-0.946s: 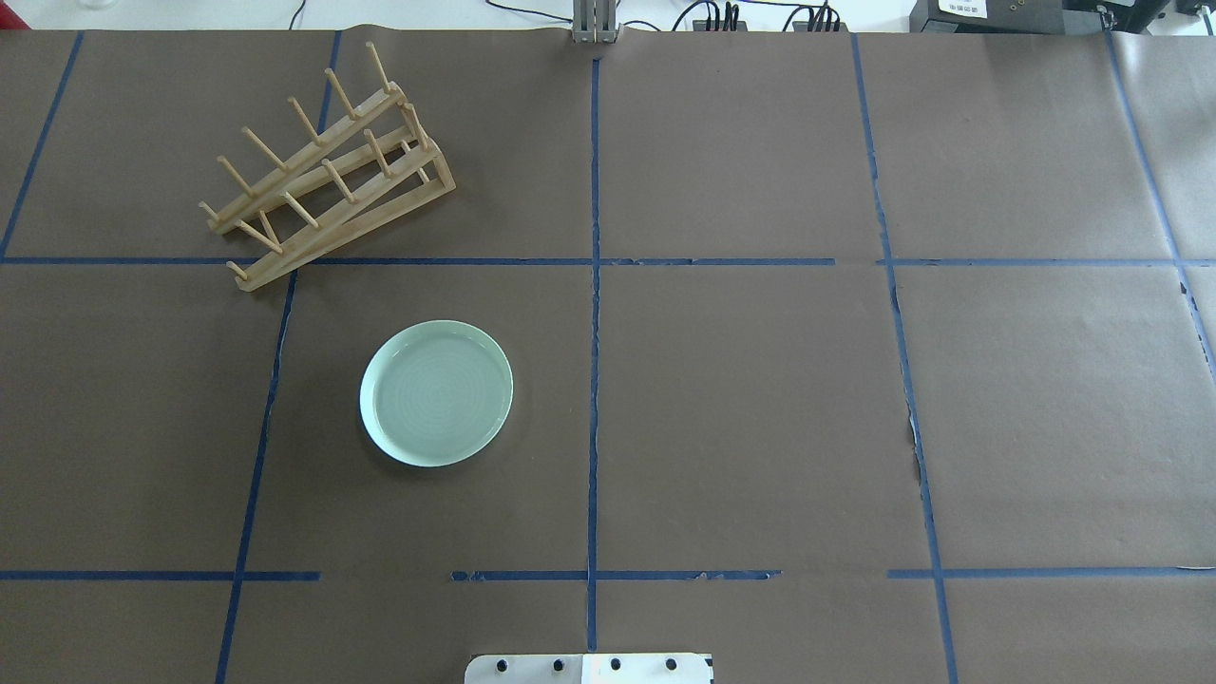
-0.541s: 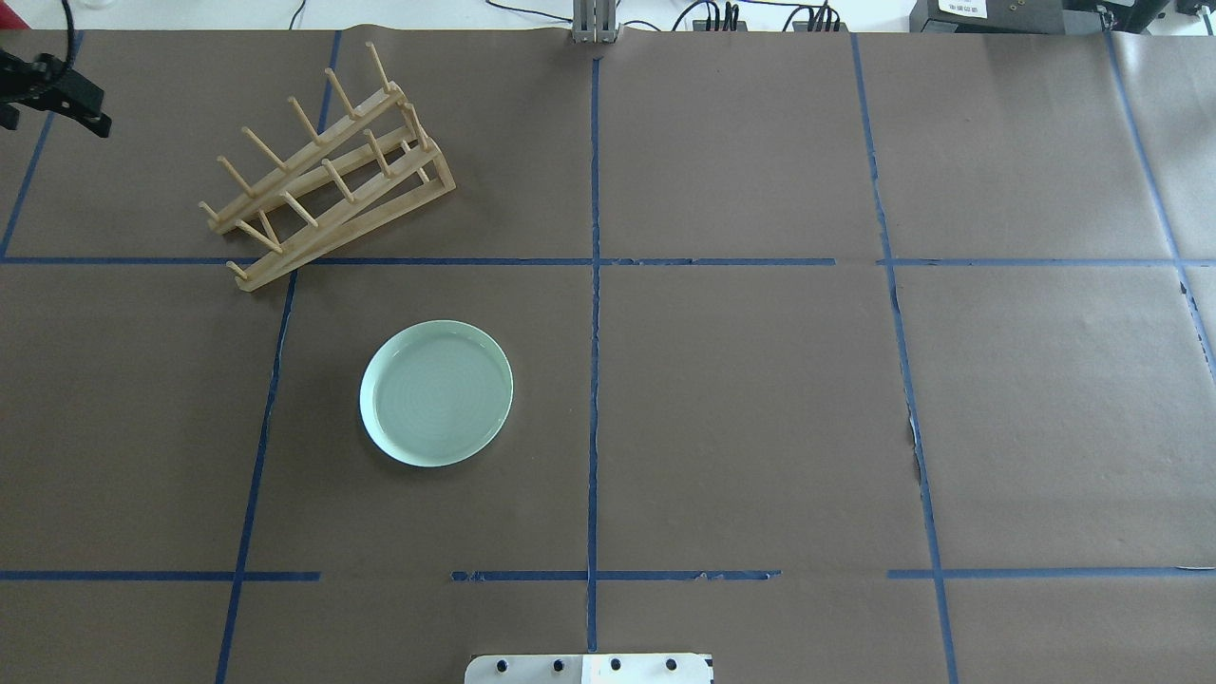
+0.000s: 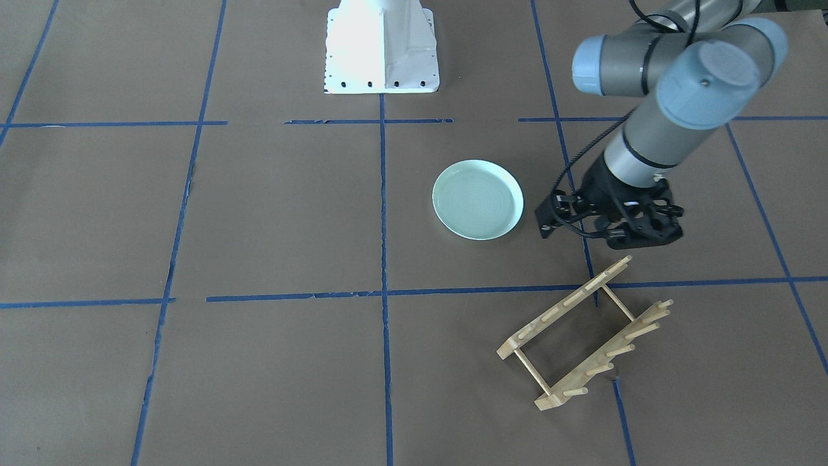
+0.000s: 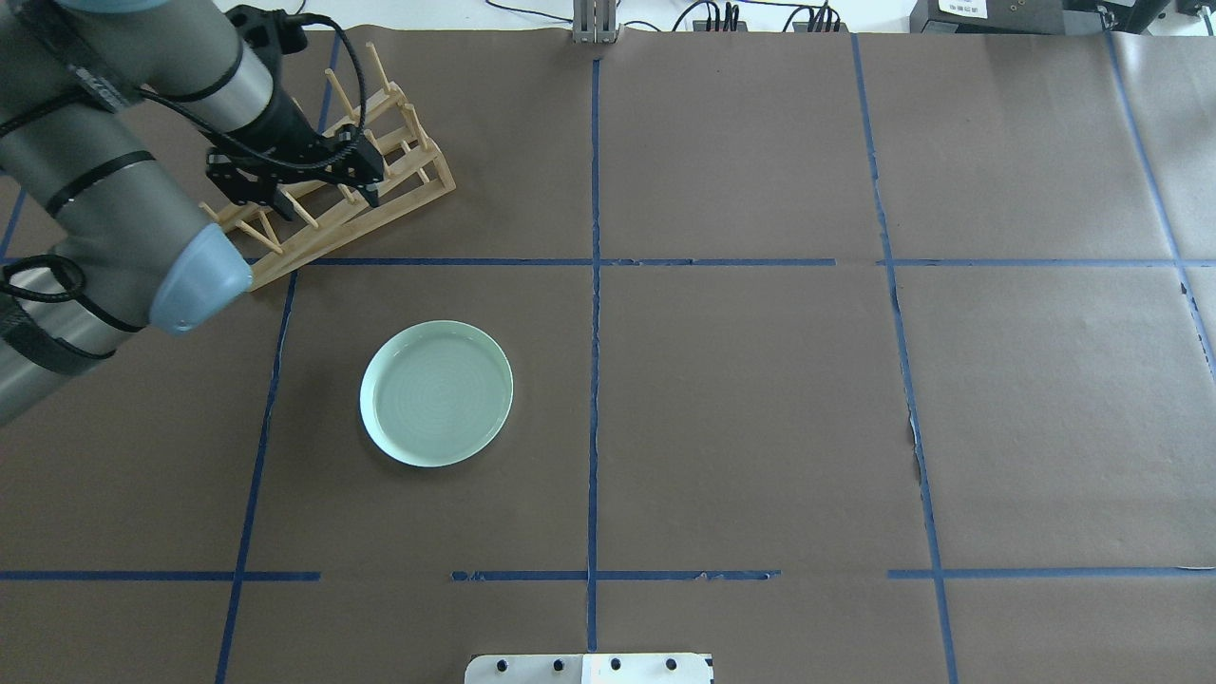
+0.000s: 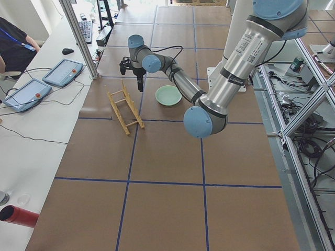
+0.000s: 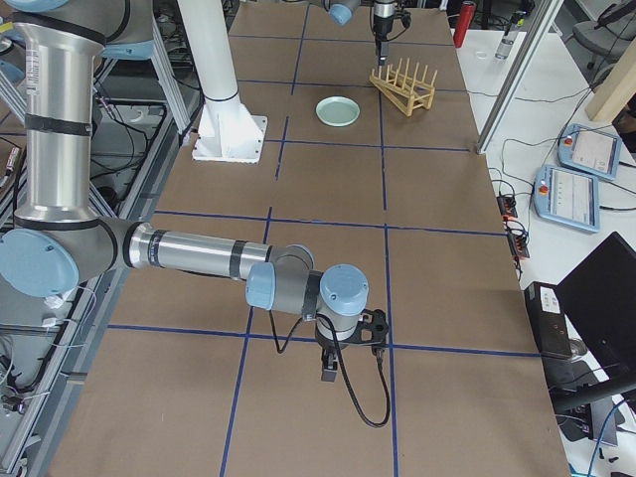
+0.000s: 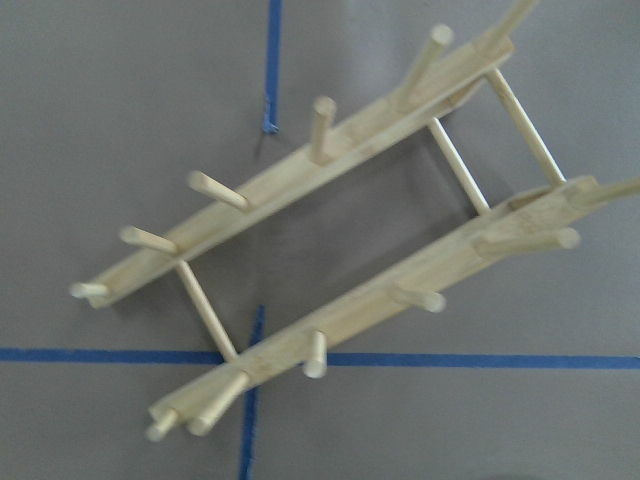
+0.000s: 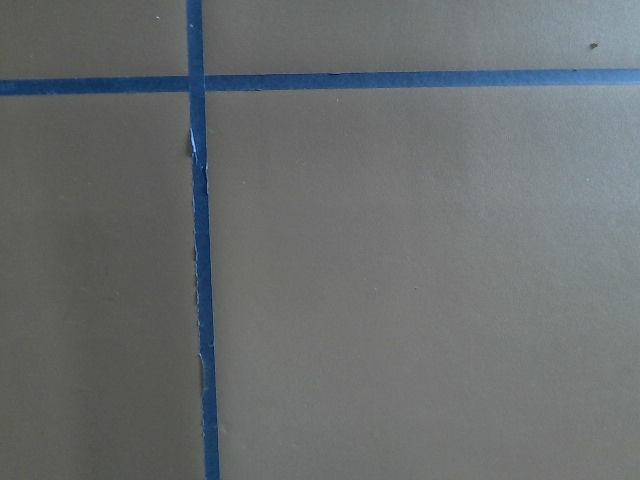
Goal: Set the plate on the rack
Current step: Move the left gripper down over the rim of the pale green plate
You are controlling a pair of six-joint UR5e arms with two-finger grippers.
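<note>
The pale mint-green plate (image 4: pixel 436 393) lies flat on the brown table, left of centre; it also shows in the front view (image 3: pixel 477 199). The light-wood rack (image 4: pixel 418 180) stands behind it to the left, peg rows up, at a slant (image 3: pixel 566 305). My left gripper (image 4: pixel 321 195) (image 3: pixel 637 238) hangs above the rack, jaws apart and empty, clear of the plate. Its wrist view looks straight down on the rack (image 7: pixel 300 175). My right gripper (image 6: pixel 350 343) hovers low over bare table far from both; it is open.
Blue tape lines divide the brown paper cover. The white robot base (image 3: pixel 381 45) stands at the table's near edge. A metal post (image 4: pixel 595 24) and cables sit at the far edge. Operator tablets (image 5: pixel 63 72) lie on a side desk.
My left arm has swung in from the left edge of the overhead view to above the rack. Plate and rack have not moved.
</note>
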